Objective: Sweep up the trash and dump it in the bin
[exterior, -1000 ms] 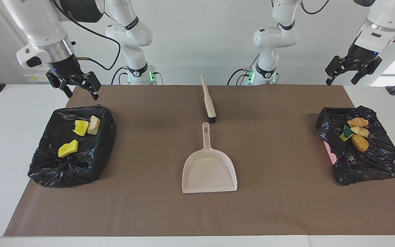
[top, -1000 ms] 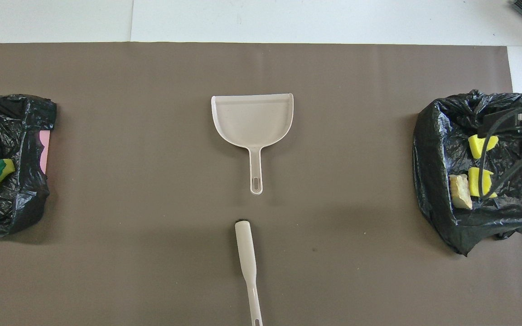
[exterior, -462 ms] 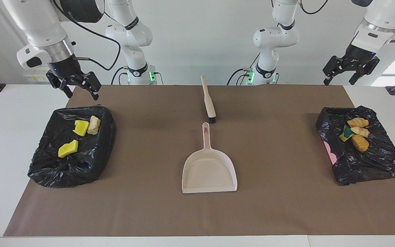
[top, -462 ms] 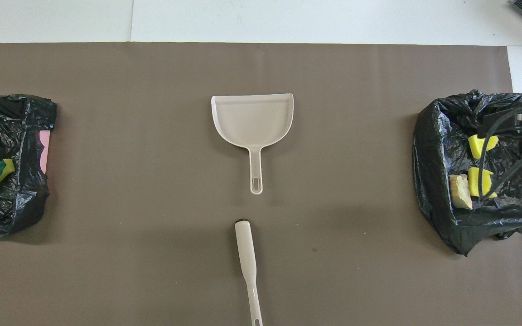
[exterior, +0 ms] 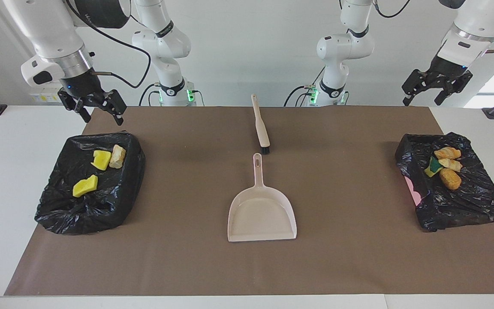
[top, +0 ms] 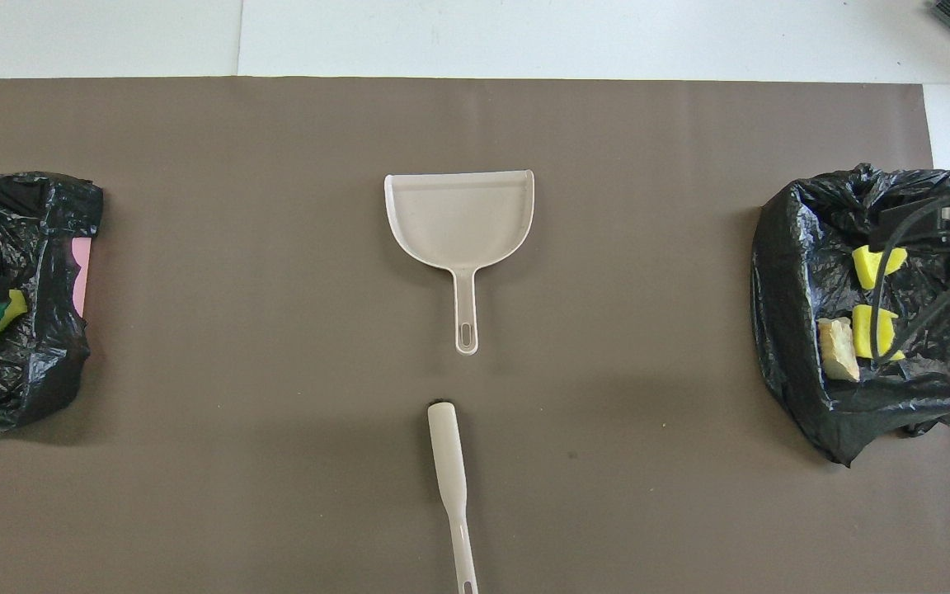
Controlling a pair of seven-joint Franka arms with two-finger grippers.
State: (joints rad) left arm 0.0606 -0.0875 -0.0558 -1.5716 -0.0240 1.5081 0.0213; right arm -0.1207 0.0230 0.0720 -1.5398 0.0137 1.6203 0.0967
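A: Item one, change?

B: I log the left end effector (exterior: 436,89), upper right of the facing frame, no higher since a second ago, fingers spread, empty. Right end effector (exterior: 93,107), upper left, unmoved, spread. I judge the dumping finished.

A: Item two, trash?

B: Yellow sponges and bread-like lumps (exterior: 105,164) lie in the black-lined bin (exterior: 79,206) at frame left; others (exterior: 444,165) in the bin (exterior: 465,206) at frame right. None on the table (exterior: 358,257).

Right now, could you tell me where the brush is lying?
The brush lies mid-table on the brown mat, nearer to the robots than the dustpan, its bristle end just short of the dustpan's handle.
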